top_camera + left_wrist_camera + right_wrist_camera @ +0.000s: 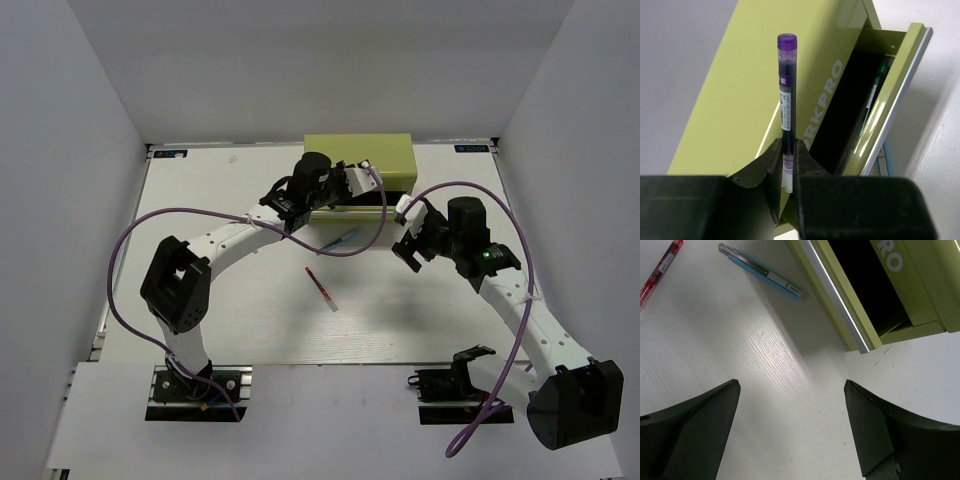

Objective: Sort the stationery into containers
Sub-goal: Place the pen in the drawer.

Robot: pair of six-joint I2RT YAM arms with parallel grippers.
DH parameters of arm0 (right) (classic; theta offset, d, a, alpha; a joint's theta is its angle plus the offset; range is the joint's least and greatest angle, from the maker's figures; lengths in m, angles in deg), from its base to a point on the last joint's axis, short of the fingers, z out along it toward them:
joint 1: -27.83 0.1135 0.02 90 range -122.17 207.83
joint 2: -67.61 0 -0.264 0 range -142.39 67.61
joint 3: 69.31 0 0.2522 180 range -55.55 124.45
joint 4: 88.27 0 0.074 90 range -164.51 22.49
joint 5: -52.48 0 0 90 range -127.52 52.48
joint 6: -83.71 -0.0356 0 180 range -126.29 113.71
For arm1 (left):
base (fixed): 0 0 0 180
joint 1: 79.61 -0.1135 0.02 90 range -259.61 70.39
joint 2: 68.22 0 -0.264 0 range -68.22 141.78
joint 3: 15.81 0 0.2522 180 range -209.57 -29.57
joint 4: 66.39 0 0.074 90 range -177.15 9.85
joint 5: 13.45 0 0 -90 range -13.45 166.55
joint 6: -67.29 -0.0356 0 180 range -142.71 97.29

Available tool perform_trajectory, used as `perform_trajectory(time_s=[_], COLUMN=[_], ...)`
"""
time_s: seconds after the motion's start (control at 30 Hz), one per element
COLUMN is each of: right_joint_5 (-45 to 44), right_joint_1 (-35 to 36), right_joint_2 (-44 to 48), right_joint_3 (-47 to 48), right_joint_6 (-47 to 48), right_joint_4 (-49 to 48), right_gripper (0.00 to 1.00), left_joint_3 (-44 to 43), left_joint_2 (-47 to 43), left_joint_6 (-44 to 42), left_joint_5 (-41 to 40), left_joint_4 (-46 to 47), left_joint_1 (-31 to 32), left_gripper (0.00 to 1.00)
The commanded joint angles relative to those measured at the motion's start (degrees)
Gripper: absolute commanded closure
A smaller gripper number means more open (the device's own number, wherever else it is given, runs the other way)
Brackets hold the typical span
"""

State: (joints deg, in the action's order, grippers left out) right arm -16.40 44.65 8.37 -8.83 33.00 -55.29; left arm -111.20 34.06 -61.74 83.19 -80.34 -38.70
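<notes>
- The left arm [232, 238] reached across the bench [250, 335] to the front of the yellow-green chest [360, 155], which stood at the far edge.
- The left jaws were clamped narrowly on the lower end of a purple-capped pen [786, 95]. Its dark barrel stood up between them in the wrist view, cap at the far end, before the chest's lettered face [730, 105].
- One drawer [902, 85] of the chest stood open, its silver-edged front [837, 302] projecting over the bench.
- A teal pen [876, 87] lay inside the open drawer, close behind the front panel.
- A pale blue utility knife with a metal blade sleeve lay on the bench just in front of the open drawer, apart from it in the right wrist view [760, 271].
- A red pen [322, 288] with a white end lay near the middle of the bench, well clear of the chest and apart from the pale blue knife.
- The right jaws stood wide and held nothing. The right arm [500, 275] hung them over bare bench [770, 365] near the drawer's corner.
</notes>
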Motion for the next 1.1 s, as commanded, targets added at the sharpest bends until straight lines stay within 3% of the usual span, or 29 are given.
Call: perform_trajectory(time_s=[0.0, 0.2, 0.3, 0.33, 0.5, 0.6, 0.87, 0.97, 1.0, 1.07], right_joint_5=[0.15, 0.41, 0.76, 0.93, 2.25, 2.95, 9.62, 14.81, 15.26, 15.18], right_joint_1=[-0.47, -0.56, -0.56, -0.65, -0.65, -0.73, -0.38, 0.49, 1.54, 3.73], right_joint_2=[1.32, 0.97, 0.36, -0.08, -0.61, -0.87, -1.49, -3.15, -3.51, -4.56], right_joint_3=[-0.23, -0.23, 0.30, 0.22, 0.30, -0.05, -0.32, -0.05, -0.48, -0.49], right_joint_6=[-0.35, -0.35, -0.35, -0.18, -0.18, -0.18, 1.13, 3.25, 3.34, 4.30], right_joint_4=[-1.73, -1.91, -1.91, -1.91, -0.68, -0.85, 2.47, 4.07, 3.89, 3.19], right_gripper=[0.10, 0.10, 0.10, 0.10, 0.10, 0.10, 0.10, 0.10, 0.10, 0.10], left_joint_3=[-1.87, 1.11, 1.64, 1.64, 1.12, 1.12, 2.87, 4.80, 6.46, 8.84], left_joint_2=[-0.06, -0.06, -0.06, -0.06, -0.06, -0.06, -8.49, -15.60, -17.62, -21.93], left_joint_6=[-0.27, 0.79, 1.41, 2.89, 4.13, 4.13, 9.05, 18.25, 26.46, 35.12], left_joint_5=[2.51, 2.59, 0.84, 0.14, -0.39, -0.39, -2.94, -9.06, -10.75, -14.08], left_joint_4=[0.27, 1.67, 3.17, 3.70, 4.67, 4.67, 6.43, 4.33, 3.19, 0.11], left_joint_1=[-0.30, -0.30, -0.30, -0.30, -0.30, -0.30, 0.40, 0.40, 0.40, -0.30], left_gripper=[0.98, 0.90, 0.77, 0.68, 0.55, 0.41, 0.23, 0.15, 0.09, 0.06])
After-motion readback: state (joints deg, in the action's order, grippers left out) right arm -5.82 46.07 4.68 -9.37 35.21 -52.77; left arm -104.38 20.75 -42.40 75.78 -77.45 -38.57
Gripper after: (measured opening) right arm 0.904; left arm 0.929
